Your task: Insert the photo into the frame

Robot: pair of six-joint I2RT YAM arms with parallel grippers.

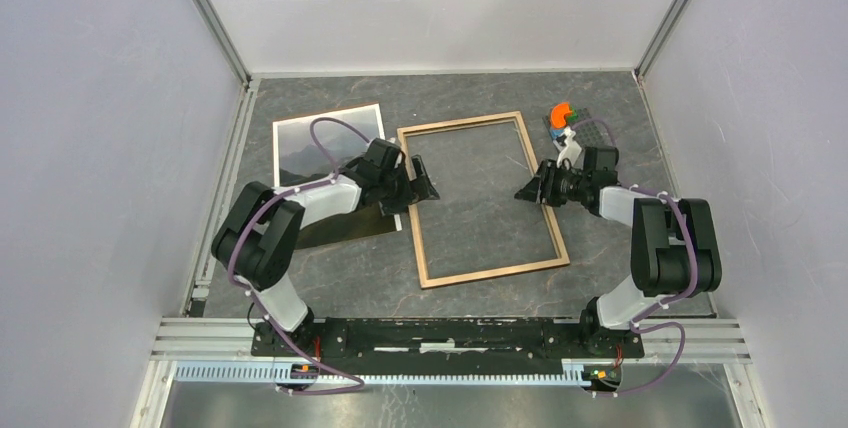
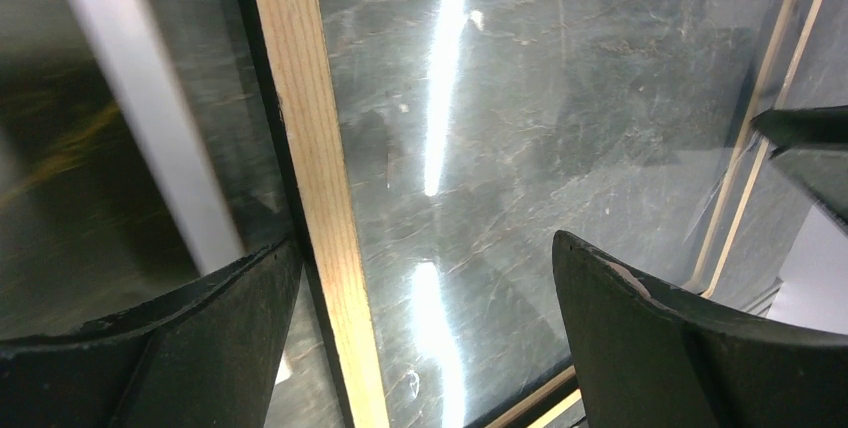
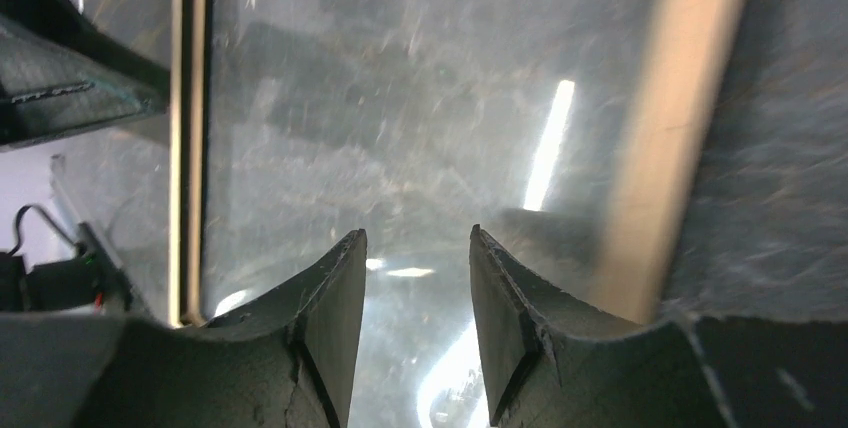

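The frame lies flat mid-table, light wood face up, glare on the pane inside it. The photo lies flat just left of it, its right edge a small gap away from the frame's left rail. My left gripper is open and low astride that left rail: one finger is outside by the photo's white border, the other is over the pane. My right gripper is open a little and empty. It sits low over the pane, just inside the right rail.
A small grey studded plate with an orange piece sits at the back right, behind my right arm. Grey walls close the table at left, right and back. The arms' base rail runs along the near edge.
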